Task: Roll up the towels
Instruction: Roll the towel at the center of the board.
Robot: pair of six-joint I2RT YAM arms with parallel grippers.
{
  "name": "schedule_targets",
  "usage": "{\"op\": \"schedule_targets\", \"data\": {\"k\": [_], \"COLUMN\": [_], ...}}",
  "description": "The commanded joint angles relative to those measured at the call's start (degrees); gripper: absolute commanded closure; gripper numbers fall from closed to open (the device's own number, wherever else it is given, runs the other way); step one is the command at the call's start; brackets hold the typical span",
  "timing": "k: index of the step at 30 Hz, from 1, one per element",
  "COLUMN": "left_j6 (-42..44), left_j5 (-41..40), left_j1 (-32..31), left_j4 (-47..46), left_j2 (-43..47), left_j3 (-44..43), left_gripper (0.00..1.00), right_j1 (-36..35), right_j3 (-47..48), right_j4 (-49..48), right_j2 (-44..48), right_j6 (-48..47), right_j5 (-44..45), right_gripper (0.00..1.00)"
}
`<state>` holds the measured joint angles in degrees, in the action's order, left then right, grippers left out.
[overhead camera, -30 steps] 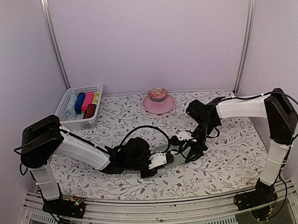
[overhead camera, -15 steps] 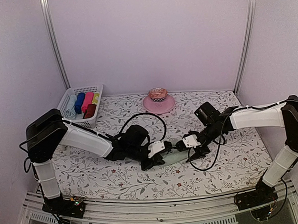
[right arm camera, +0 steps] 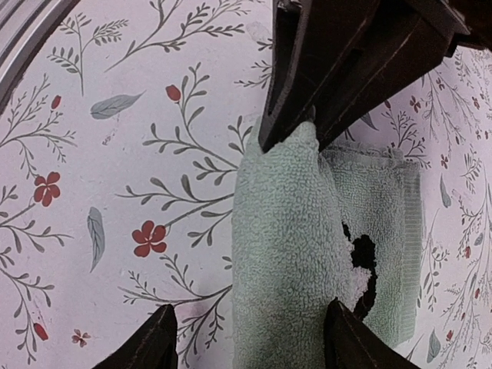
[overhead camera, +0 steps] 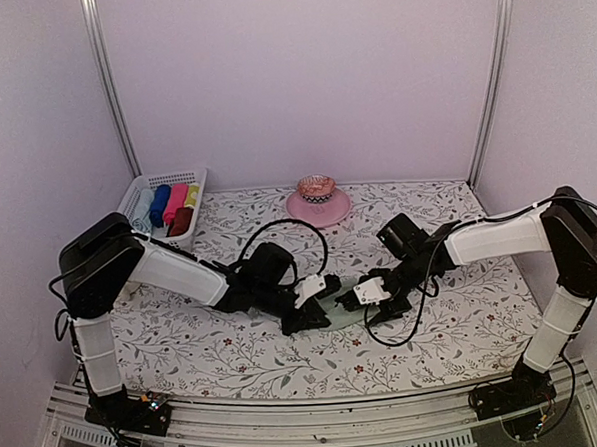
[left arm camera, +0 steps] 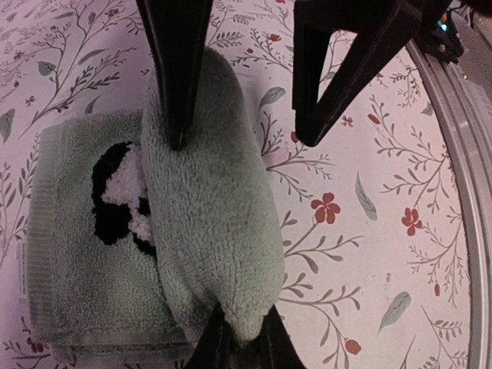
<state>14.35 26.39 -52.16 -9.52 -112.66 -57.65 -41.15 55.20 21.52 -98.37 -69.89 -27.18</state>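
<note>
Sage-green towel (left arm camera: 207, 231) lies part-rolled: left gripper (left arm camera: 237, 340) pinches one end, right gripper (right arm camera: 250, 327) stands spread astride the other. Flat motif portion beside the roll is judged outstanding; well beyond both grippers, red-brown towel (overhead camera: 181, 222) sits rolled in the basket (overhead camera: 145, 244).

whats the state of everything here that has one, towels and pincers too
green towel: partly rolled, rest lying flat
left pincer: shut on one end of the roll
right pincer: open, astride the other end
basket: upright, holding rolled towels
red-brown towel: rolled, lying in basket
</note>
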Motion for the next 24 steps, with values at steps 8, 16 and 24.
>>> {"op": "schedule_targets", "data": {"k": [8, 16, 24], "left_j6": [-3.11, -3.57, -1.62], "left_j5": [2.7, -0.36, -10.94], "left_j1": [2.94, 3.2, 0.75], "left_j4": [4.07, 3.35, -0.79], "left_j2": [-2.73, 2.12, 12.98], "left_j3": [1.31, 3.37, 9.25], "left_gripper": [0.78, 0.43, 0.31], "right_j1": [-1.24, -1.26, -1.18], "right_j3": [1.6, 5.4, 13.57], "right_j4": [-2.28, 1.44, 16.83], "right_j2": [-4.71, -7.92, -14.02], "right_j6": [3.77, 5.4, 5.53], "right_j5": [6.56, 7.21, 1.81], "right_gripper": [0.51, 0.7, 0.76]}}
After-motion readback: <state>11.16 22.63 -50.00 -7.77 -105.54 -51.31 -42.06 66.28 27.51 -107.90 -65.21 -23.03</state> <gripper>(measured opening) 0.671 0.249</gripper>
